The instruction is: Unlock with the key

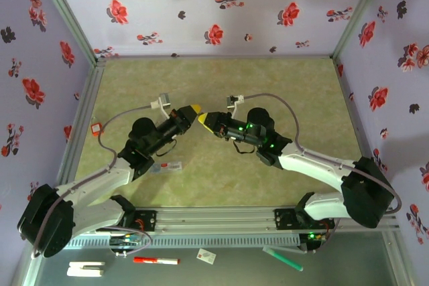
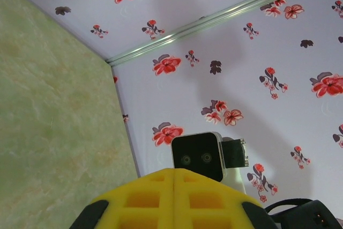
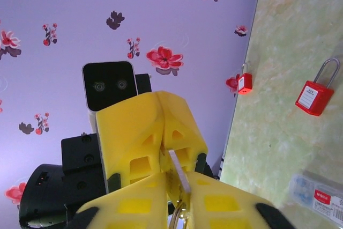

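Note:
The key (image 3: 179, 171), a thin grey metal blade with a brass ring at its base, is between my right gripper's (image 3: 179, 185) closing yellow fingers. Its tip rises against my left gripper's (image 3: 159, 100) shut fingers directly ahead; I cannot tell whether they grip it. In the top view the left gripper (image 1: 194, 108) and the right gripper (image 1: 203, 120) meet tip to tip above the middle of the table. The left gripper's (image 2: 175, 172) jaws are pressed together. A red padlock (image 3: 313, 97) lies on the table. A smaller-looking one (image 3: 244, 82) (image 1: 95, 126) sits by the left wall.
A clear plastic packet (image 1: 167, 165) (image 3: 319, 194) lies on the green table (image 1: 295, 92) beside the left arm. Floral walls enclose three sides. Pens and a white object (image 1: 86, 269) lie in front of the base rail.

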Tool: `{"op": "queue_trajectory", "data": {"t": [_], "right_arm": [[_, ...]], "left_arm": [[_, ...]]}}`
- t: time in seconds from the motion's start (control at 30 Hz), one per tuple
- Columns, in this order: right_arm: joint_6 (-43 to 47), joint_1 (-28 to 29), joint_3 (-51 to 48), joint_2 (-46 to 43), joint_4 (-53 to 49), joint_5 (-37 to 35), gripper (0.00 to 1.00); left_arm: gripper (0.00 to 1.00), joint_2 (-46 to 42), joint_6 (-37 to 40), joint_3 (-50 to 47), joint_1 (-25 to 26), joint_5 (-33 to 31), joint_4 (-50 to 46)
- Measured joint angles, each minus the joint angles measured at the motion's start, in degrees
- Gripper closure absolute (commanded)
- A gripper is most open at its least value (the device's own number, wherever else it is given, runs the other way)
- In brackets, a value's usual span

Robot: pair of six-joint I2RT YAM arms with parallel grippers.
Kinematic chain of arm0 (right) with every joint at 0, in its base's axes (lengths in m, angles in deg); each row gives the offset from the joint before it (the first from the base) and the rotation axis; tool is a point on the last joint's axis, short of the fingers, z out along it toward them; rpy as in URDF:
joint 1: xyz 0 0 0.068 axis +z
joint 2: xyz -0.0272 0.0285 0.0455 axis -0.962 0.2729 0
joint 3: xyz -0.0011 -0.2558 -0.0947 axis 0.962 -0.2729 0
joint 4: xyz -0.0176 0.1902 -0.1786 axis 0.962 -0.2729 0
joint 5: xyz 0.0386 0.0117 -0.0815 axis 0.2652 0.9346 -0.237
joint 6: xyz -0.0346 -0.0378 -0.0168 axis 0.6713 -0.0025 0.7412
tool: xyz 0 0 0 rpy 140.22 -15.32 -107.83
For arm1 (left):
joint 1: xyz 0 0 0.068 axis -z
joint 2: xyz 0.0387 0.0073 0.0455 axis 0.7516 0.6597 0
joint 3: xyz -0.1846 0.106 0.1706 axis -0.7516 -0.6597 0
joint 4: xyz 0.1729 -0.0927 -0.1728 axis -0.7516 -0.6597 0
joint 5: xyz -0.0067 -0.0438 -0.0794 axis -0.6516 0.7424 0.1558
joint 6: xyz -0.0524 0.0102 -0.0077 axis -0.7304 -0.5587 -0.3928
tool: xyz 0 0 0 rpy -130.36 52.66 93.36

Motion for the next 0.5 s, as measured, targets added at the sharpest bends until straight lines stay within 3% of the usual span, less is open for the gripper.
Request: {"op": "queue_trajectory", "data": {"t": [0.2, 0.23, 0.37, 0.5], "right_arm": [[0.3, -0.4, 0.0, -0.1, 0.1, 0.0, 1.0], [0.5, -0.4, 0.0, -0.2, -0.2, 0.0, 1.0], [1.8, -0.4, 0.0, -1.4, -1.0, 0.2, 1.0], [4.2, -0.4, 0.0, -4.6, -5.2, 0.0, 1.0]], "left_arm": [[1.0, 1.1, -1.3, -0.3, 0.2, -0.6, 2.4], [0.91, 1.2, -1.4, -0.5, 0.3, -0.5, 2.8], [0.32, 1.2, -1.3, -1.2, 0.5, -0.5, 2.1], [0.03, -1.9, -0.8, -1.4, -2.0, -0.5, -5.4]]}}
